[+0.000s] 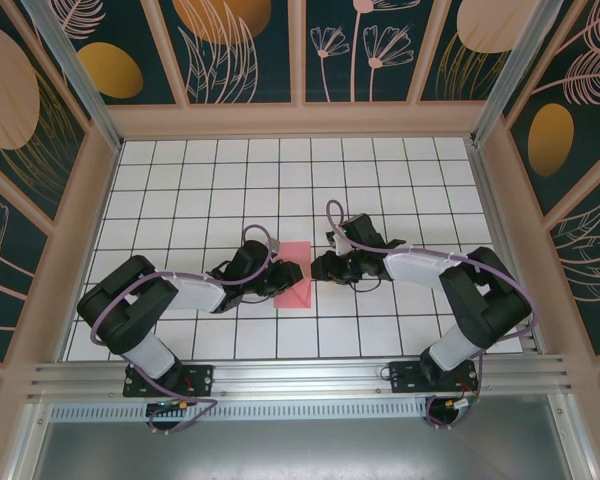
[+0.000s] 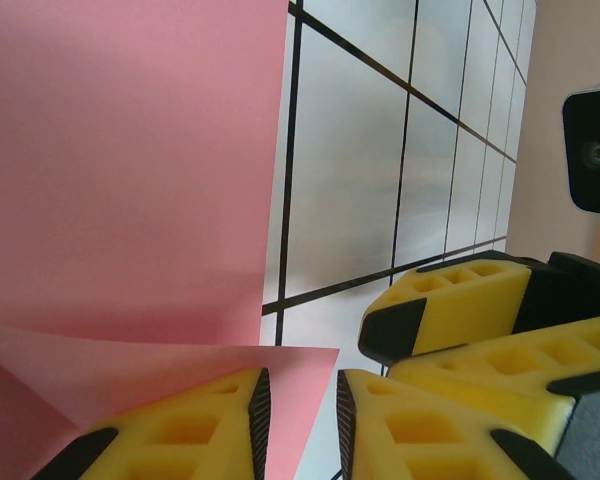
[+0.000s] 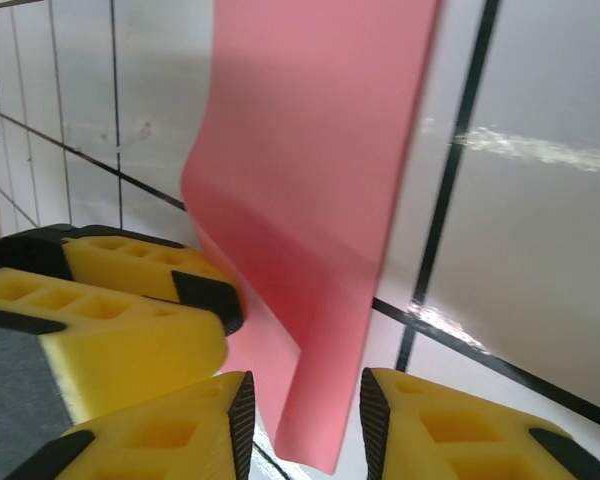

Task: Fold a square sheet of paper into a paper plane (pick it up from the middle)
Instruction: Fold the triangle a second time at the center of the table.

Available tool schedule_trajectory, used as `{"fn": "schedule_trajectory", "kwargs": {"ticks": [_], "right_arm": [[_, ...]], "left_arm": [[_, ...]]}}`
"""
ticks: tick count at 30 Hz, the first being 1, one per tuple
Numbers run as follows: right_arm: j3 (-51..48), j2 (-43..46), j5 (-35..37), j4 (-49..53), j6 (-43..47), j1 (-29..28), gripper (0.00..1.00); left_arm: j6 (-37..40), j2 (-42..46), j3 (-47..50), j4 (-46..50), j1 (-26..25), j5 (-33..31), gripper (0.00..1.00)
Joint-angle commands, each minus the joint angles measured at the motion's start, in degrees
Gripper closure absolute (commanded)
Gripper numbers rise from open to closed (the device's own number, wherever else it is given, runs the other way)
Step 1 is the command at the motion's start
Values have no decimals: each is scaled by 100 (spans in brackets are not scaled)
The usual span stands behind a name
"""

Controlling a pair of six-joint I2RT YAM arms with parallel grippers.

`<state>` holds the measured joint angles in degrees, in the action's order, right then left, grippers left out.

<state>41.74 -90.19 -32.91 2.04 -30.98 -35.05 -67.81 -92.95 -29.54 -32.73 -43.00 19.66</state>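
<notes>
- The square sheet of paper [image 1: 296, 258] is pink. It lies on the white table [image 1: 230, 180] with black lines, just below the middle of the top view.
- The left gripper [image 1: 276, 275] reaches over the sheet from the left and the right gripper [image 1: 317, 268] is at its right edge. They face each other.
- In the left wrist view the sheet [image 2: 130, 180] fills the upper left. One part of it (at the bottom left) is folded over.
- The left gripper [image 2: 302, 410] is a little open at the bottom of that view. A corner of the folded part pokes into the gap.
- In the right wrist view the sheet [image 3: 310, 150] runs down the middle, and its edge is bent up.
- The right gripper [image 3: 308, 420] is a bit open at the bottom, with the bent edge in the gap. I cannot tell if its fingers touch the sheet.
</notes>
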Motion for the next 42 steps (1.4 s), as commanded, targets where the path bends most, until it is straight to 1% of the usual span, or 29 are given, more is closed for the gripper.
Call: {"fn": "schedule_trajectory", "kwargs": {"ticks": [1,7,17,24,30,37,42], "right_arm": [[56,-178,-207,-244,-57,-68,65],[151,-404,-325,-324,-31,-122,73],[193,-579,-377,-477,-57,-177,75],[299,-736,-261,-500,-48,-166,82],[294,-717,-256,-551,-22,-142,91],[271,-629,46,-415,46,-97,95],[344,-698,258,-299,118,-89,95]], "left_arm": [[-1,119,-8,143,45,-108,75],[5,136,-17,144,38,-103,78],[15,136,-59,153,38,-76,79],[16,143,-61,144,44,-41,80],[23,189,-52,140,38,-41,79],[36,266,-60,138,42,-16,76],[24,215,-36,-126,45,188,75]]}}
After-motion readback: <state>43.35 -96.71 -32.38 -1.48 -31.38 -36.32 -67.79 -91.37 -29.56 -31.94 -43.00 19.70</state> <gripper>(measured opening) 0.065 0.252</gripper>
